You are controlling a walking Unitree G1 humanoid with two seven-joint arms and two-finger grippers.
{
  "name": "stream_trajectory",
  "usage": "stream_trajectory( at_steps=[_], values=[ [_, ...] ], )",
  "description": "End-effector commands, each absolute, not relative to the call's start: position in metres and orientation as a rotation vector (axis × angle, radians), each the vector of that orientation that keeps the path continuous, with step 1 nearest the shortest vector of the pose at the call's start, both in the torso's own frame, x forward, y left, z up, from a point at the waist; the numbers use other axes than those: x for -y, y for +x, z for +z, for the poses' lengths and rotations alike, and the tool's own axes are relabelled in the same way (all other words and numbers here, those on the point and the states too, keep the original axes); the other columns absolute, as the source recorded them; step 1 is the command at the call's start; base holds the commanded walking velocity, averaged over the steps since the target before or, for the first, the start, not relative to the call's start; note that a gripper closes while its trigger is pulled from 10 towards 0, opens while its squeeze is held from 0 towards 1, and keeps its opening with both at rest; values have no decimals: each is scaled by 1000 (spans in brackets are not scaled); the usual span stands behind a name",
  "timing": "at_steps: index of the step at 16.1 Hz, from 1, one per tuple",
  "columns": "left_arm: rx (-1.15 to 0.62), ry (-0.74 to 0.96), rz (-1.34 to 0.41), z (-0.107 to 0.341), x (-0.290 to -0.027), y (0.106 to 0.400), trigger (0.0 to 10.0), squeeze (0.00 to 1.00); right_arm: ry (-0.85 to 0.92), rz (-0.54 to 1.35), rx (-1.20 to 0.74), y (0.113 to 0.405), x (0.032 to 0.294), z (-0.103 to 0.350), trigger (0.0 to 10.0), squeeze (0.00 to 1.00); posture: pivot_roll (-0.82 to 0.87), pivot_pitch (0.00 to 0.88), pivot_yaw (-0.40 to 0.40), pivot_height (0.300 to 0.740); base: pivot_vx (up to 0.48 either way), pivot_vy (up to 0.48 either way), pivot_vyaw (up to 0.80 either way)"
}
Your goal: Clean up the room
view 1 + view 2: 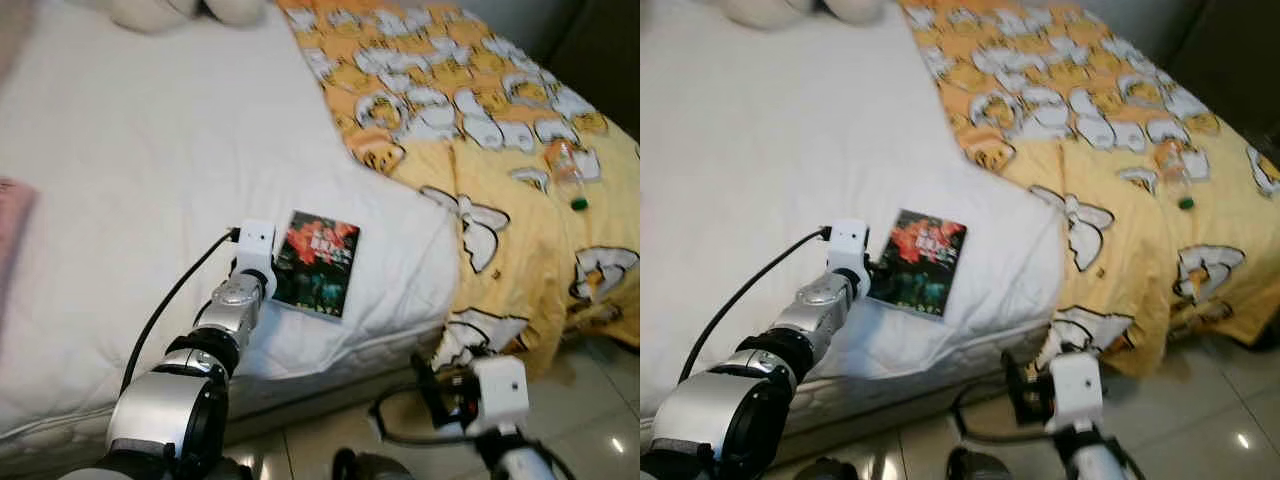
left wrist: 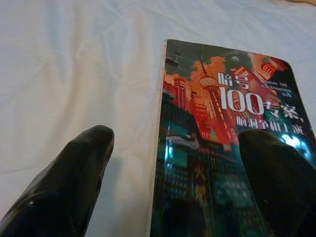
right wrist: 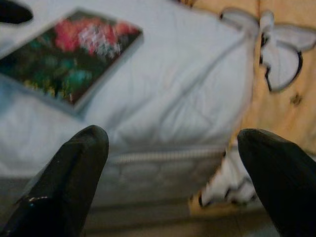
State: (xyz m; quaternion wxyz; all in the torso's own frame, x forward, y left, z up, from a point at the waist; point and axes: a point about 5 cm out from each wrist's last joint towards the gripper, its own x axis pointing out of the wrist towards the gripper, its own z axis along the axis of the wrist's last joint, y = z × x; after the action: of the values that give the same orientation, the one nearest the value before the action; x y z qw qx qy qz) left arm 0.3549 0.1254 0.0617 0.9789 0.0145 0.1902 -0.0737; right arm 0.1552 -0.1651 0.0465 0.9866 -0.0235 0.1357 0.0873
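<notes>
A book (image 1: 318, 263) with a dark red and green city cover lies flat on the white bed sheet (image 1: 150, 150), near the mattress's front edge. My left arm (image 1: 230, 310) reaches over the mattress to the book's left side. In the left wrist view my left gripper (image 2: 177, 163) is open and astride the book's spine edge. One finger (image 2: 69, 182) is over the sheet and the other (image 2: 279, 182) over the cover (image 2: 207, 128). My right gripper (image 3: 173, 158) is open and holds nothing. It is low in front of the mattress side, to the right of the book (image 3: 69, 54).
A yellow blanket with white cartoon prints (image 1: 480, 120) covers the bed's right half and hangs over the corner. A clear plastic bottle with a green cap (image 1: 566, 172) lies on it. Something pink (image 1: 12, 225) sits at the left edge. A tiled floor (image 1: 590, 400) lies below.
</notes>
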Motion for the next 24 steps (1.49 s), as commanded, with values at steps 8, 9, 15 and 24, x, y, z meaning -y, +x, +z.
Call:
stream_trajectory(
  at_steps=[8, 9, 15, 24],
  values=[
    [-415, 97, -215, 46, -108, 343, 10000, 0, -69, 215, -325, 143, 163, 54, 10000, 0, -176, 228, -112, 736, 0, 0, 0],
    [-420, 111, -202, 45, -109, 342, 10000, 0, -72, 216, -334, 141, 164, 54, 10000, 0, -177, 228, -112, 736, 0, 0, 0],
    [-464, 65, -228, 41, -106, 339, 10000, 0, -77, 217, -356, 141, 164, 52, 10000, 0, -176, 225, -106, 736, 0, 0, 0],
    [-579, 74, -297, 28, -105, 331, 0, 0, -87, 206, -372, 141, 167, 50, 10000, 0, -189, 213, -100, 736, 0, 0, 0]
  ],
)
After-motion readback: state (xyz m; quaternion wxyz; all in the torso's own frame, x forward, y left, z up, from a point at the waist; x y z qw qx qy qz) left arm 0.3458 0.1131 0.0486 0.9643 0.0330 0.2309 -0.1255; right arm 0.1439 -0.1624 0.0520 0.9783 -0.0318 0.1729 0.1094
